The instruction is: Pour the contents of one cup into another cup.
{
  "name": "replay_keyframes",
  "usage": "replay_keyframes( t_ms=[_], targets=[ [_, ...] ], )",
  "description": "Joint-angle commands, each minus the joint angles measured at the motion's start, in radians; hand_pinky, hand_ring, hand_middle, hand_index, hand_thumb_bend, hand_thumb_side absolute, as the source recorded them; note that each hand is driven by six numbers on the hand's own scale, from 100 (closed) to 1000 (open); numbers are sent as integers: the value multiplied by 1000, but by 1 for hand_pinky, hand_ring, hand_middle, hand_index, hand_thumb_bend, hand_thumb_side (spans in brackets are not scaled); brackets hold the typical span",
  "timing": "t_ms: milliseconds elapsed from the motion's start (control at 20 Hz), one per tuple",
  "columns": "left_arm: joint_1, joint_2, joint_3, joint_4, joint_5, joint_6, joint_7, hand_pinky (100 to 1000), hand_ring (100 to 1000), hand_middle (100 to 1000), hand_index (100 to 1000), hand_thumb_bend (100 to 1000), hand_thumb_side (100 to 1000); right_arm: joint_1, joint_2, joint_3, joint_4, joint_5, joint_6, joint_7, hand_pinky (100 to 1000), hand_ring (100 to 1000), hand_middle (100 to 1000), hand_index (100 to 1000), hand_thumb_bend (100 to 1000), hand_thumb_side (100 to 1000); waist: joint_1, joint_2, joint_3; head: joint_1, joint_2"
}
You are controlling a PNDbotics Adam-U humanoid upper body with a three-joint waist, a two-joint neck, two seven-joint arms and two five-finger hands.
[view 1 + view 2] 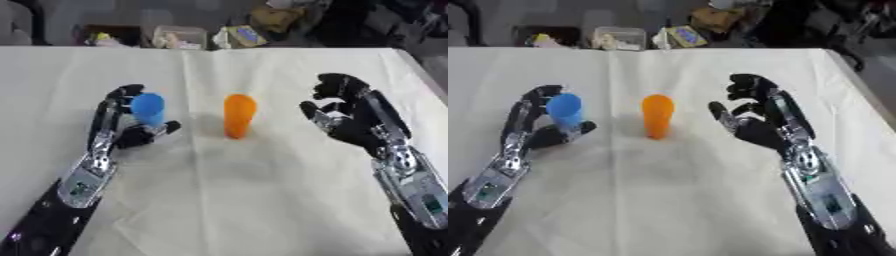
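Blue plastic, by the look of it: the blue cup [148,109] stands upright at the left of the white cloth-covered surface [262,200], with the left hand [122,127] curled round its side, fingers behind and thumb in front near the base. The orange cup [239,115] stands upright near the middle, apart from both hands. The right hand [750,117] hovers to its right, palm facing the cup, fingers loosely bent and holding nothing. Both cups look light and thin-walled, probably smooth enough to slip and soft enough to buckle if squeezed, so the safest hold is around the mid-body, below the rim and clear of the lip. What is inside either cup cannot be seen. A light cup may tip when nudged, so steadying the orange one would help.
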Motion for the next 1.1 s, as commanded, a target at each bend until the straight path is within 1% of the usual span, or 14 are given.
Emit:
replay_keyframes(
  t_ms=[50, 650, 800, 850, 900, 1000, 1050, 1100],
  targets=[
    [-24, 1, 4, 1, 0, -8, 1, 661, 689, 643, 778, 947, 251, -17, -10, -3, -19, -7, -3, 2, 559, 717, 658, 800, 451, 249, 3, -13, -5, 2, -12],
    [-24, -2, 7, 24, -7, -11, -6, 565, 596, 552, 746, 943, 232, -18, -10, -5, -16, -8, -5, 3, 560, 718, 659, 800, 440, 256, 8, -9, -13, -1, -13],
    [-24, -4, 6, 28, -6, -15, -10, 524, 552, 501, 716, 933, 206, -17, -10, -6, -16, -9, -6, 2, 560, 718, 659, 800, 436, 260, 7, -9, -13, -1, -14],
    [-24, -4, 6, 29, -6, -16, -12, 501, 530, 478, 698, 919, 183, -17, -10, -6, -15, -9, -6, 2, 560, 718, 659, 800, 435, 261, 7, -9, -14, -1, -14],
    [-25, -5, 5, 30, -7, -18, -14, 483, 515, 462, 685, 889, 169, -17, -10, -7, -15, -9, -6, 2, 560, 718, 659, 800, 434, 261, 6, -9, -14, -2, -14],
    [-25, -5, 5, 32, -8, -18, -16, 429, 471, 411, 646, 749, 100, -17, -9, -7, -15, -9, -6, 2, 560, 717, 659, 801, 437, 261, 5, -9, -14, -2, -14],
    [-25, -6, 6, 33, -8, -17, -15, 413, 458, 395, 633, 704, 100, -17, -9, -7, -15, -10, -6, 2, 560, 717, 659, 801, 442, 259, 5, -9, -14, -2, -14],
    [-25, -7, 6, 34, -7, -16, -12, 391, 440, 374, 612, 628, 100, -16, -9, -7, -15, -10, -6, 2, 560, 717, 659, 800, 451, 255, 5, -9, -14, -2, -14]
  ],
)
